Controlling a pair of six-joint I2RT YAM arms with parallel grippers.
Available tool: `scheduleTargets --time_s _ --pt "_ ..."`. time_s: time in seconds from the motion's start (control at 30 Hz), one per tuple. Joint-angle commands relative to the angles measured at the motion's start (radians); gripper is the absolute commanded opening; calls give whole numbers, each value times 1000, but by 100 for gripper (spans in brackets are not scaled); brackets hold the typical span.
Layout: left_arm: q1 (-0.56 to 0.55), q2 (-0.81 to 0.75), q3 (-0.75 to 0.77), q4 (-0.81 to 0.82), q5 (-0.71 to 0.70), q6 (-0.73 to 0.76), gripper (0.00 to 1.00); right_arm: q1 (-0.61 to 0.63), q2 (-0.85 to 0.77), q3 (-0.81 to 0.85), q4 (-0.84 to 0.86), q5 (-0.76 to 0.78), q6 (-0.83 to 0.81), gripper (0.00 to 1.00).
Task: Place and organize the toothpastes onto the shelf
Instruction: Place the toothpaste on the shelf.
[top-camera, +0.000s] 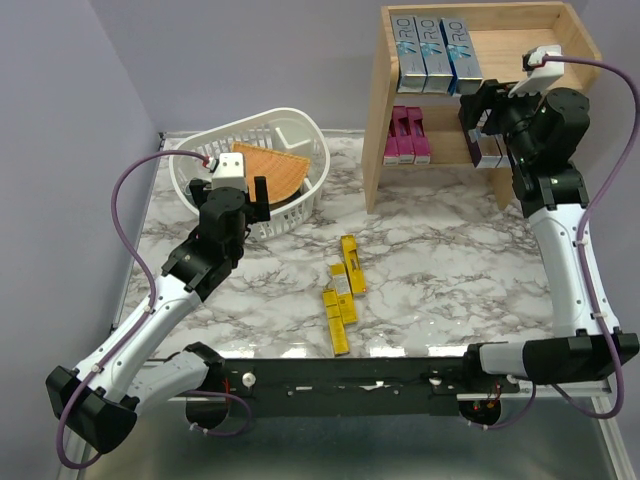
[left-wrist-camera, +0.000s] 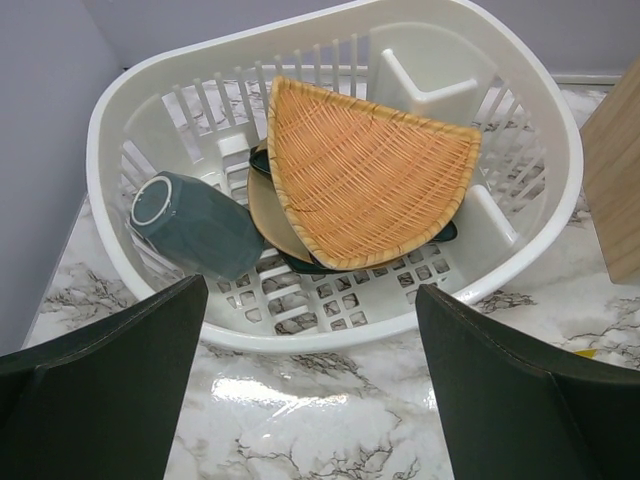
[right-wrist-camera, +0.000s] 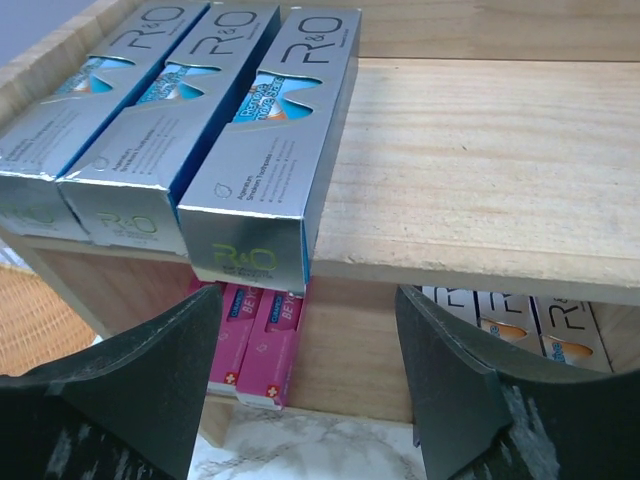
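Three blue-silver toothpaste cartons (right-wrist-camera: 260, 130) lie side by side on the shelf (top-camera: 505, 45) top tier; pink cartons (right-wrist-camera: 262, 340) occupy the lower tier. Top view only: yellow cartons (top-camera: 350, 265) loose on the marble table (top-camera: 450, 260). Left wrist view: one teal cup (left-wrist-camera: 195, 225) and one woven tray (left-wrist-camera: 370, 170) in the white basket (left-wrist-camera: 330, 335). Left gripper (left-wrist-camera: 310, 290): wide, empty. Right gripper (right-wrist-camera: 308, 295): partly spread, empty, facing the shelf.

My worktop (top-camera: 450, 270) is white marble veined in grey, glossy enough to throw back a bright patch of light near its front edge. Plain pale lavender walls (top-camera: 60, 120) close it in on my left and behind, meeting in a corner.
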Motion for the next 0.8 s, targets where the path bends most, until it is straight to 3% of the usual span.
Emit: scheduleTargets --time_s 0.0,0.33,0.77 --pt "7 1 -10 15 15 9 99 -6 58 33 60 -28 -14 76" --pt "10 -2 -11 16 13 10 99 -6 95 44 97 -60 -13 69" --pt "12 1 -10 13 29 9 99 -6 -48 2 1 -46 15 78"
